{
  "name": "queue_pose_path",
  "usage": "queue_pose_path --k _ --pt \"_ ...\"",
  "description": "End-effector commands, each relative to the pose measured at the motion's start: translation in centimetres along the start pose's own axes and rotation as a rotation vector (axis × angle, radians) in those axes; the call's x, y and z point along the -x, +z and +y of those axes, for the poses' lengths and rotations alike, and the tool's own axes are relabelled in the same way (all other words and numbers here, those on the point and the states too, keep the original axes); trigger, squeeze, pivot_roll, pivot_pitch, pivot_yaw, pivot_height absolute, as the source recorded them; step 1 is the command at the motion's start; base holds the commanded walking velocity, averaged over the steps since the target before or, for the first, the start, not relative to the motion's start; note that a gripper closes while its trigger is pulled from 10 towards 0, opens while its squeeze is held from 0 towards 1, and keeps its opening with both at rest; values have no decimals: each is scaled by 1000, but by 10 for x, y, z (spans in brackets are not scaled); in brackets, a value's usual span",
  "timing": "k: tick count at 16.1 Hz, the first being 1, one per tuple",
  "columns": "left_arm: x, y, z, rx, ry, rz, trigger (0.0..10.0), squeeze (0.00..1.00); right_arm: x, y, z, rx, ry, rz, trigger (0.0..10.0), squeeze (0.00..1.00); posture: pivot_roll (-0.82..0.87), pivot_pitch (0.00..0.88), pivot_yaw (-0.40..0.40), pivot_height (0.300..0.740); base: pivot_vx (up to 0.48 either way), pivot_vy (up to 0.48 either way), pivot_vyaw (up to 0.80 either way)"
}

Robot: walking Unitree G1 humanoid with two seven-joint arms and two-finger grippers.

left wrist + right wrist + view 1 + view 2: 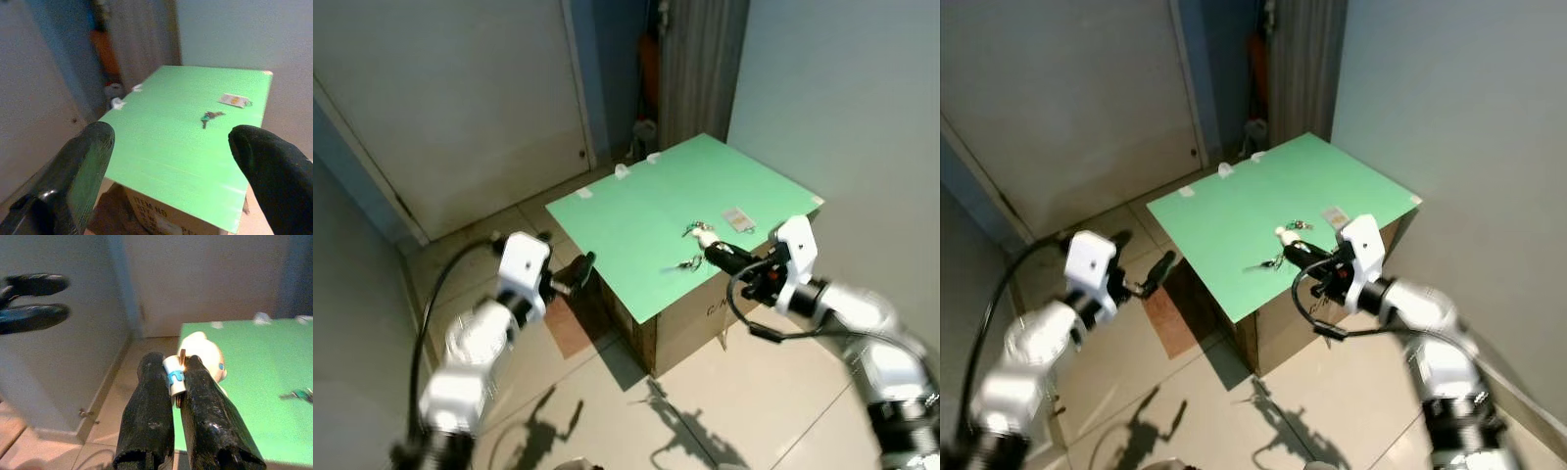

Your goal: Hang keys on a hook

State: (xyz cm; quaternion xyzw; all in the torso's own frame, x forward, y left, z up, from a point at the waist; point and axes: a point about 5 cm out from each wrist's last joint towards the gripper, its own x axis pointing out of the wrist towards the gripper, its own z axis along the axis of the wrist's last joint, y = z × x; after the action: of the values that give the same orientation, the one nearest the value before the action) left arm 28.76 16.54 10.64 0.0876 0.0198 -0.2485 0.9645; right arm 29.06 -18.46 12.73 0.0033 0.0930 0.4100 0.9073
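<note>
Head views: right tool (pixel 707 245), its two black fingers pressed together on a white keychain figure (pixel 705 235), reaches over the near edge of the green-topped cardboard box serving as counter (pixel 636 211). Green-tagged keys (pixel 691 262) lie on the green surface just beside and slightly beyond this tool's tip; whether they are linked to the pinched figure cannot be told. Just beyond the tool lies a small white tag (pixel 737 218). Left tool (pixel 581 266) hovers off the counter's near-left edge, well apart from the keys. No hook can be made out on the walls or door.

Left wrist view: left tool (pixel 171 156) stands spread wide, empty, its fingers (pixel 83 161) framing the counter; the keys (pixel 208 117) and the white tag (pixel 234 100) lie ahead of it on the green top.

Right wrist view: right tool (pixel 177 377) pinches the white figure's blue-banded collar (pixel 174 377) at the very fingertips; a metal link shows between the fingers. Green-tagged keys (pixel 299 394) rest on the counter off to one side.

Risks, as judged: the grip is shallow, on a small rounded part, so the figure may slip or rotate when lifted; if the keys are not attached, they would be left behind on the counter; dangling keys could swing and miss a hook.
</note>
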Motion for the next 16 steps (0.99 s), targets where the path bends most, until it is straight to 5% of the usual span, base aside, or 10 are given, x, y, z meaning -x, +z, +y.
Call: queue_pose_path --k 1,4,9,16 --pt "-5 11 6 -25 -60 -11 10000 0 -4 20 5 41 94 -22 0 0 -150 5 98 740 0 0 0" --pt "-9 34 1 -135 -278 -7 10000 0 0 47 -8 83 170 -3 0 0 -159 13 99 740 0 0 0" --pt "-11 52 -14 -199 -537 13 10000 0 -4 53 -3 103 285 70 0 0 -156 22 93 740 0 0 0" --pt "-12 72 -13 -132 -597 -57 10000 0 -8 54 19 33 434 92 0 0 -162 35 99 740 0 0 0"
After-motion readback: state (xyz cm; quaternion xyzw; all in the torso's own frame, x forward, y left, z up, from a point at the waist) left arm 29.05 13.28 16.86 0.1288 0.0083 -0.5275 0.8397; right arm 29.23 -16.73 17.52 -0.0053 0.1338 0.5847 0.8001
